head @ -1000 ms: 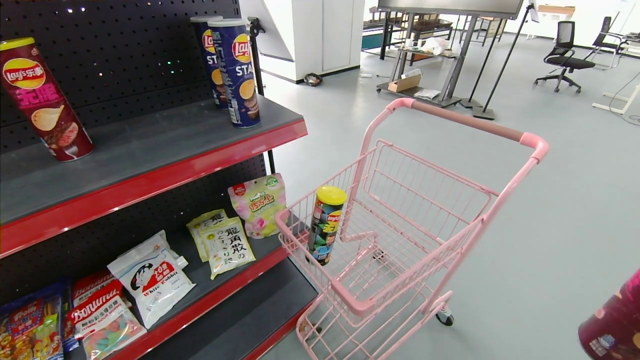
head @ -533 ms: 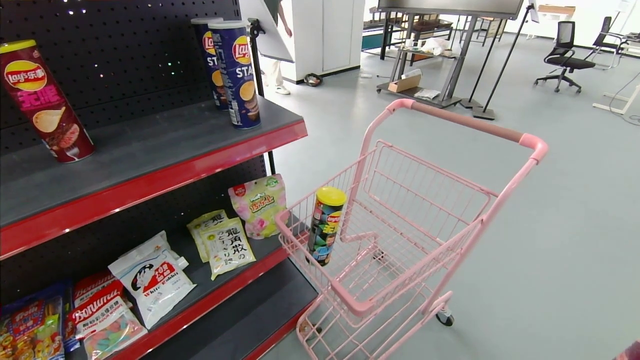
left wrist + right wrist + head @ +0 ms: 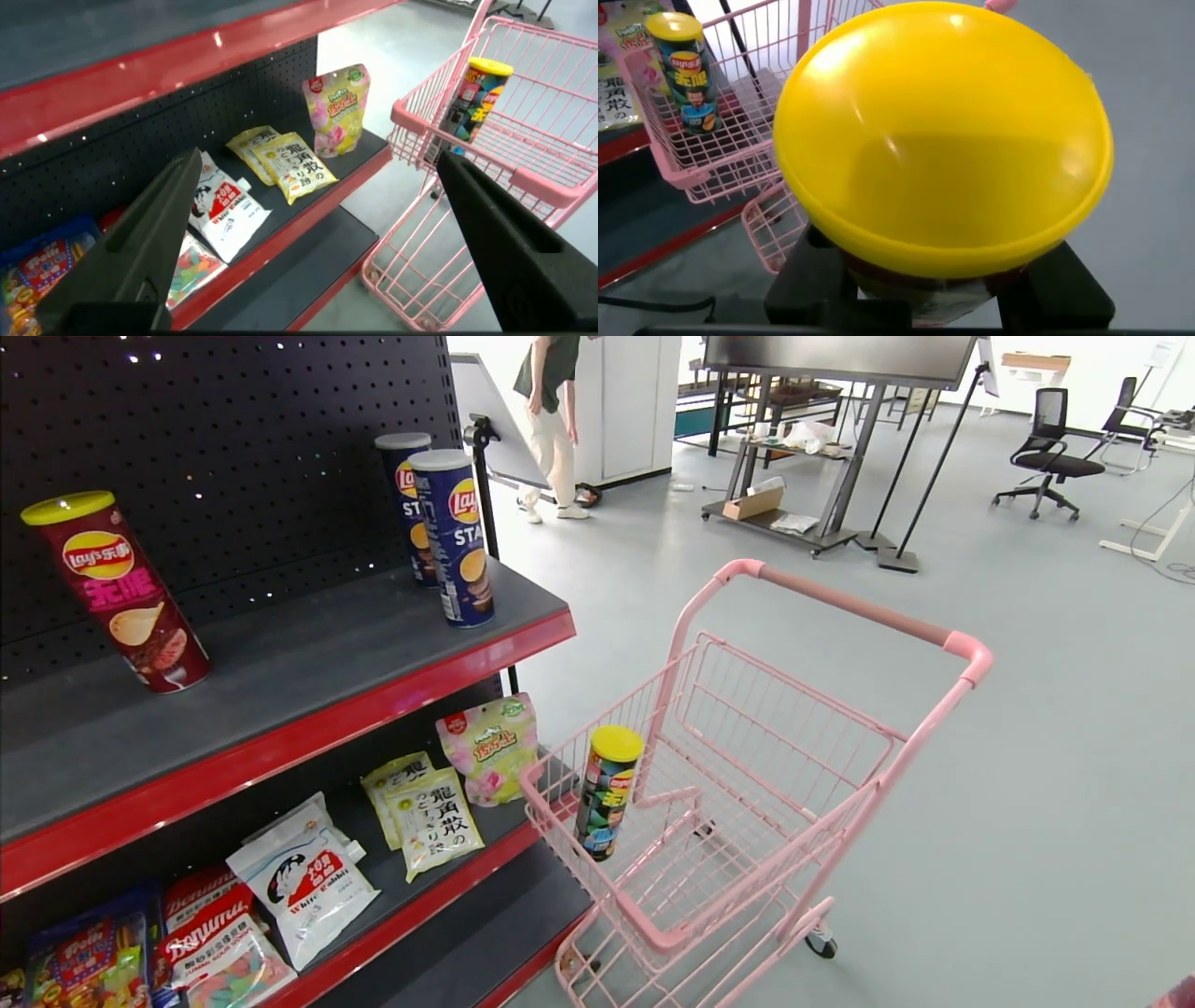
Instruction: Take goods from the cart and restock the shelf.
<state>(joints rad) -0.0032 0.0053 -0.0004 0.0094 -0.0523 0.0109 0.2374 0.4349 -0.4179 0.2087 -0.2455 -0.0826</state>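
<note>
A yellow-lidded chip can (image 3: 943,140) is clamped in the jaws of the right gripper (image 3: 938,294), near the pink cart (image 3: 845,607). A second can (image 3: 607,793) stands upright in the cart's corner by the shelf (image 3: 308,737). The jaws of the left gripper (image 3: 318,163) gape wide before the snack bags (image 3: 434,807).

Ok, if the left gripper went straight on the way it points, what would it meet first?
Probably the yellow snack bags on the lower shelf; the left gripper points at them with nothing nearer, though depth is unclear.
</note>
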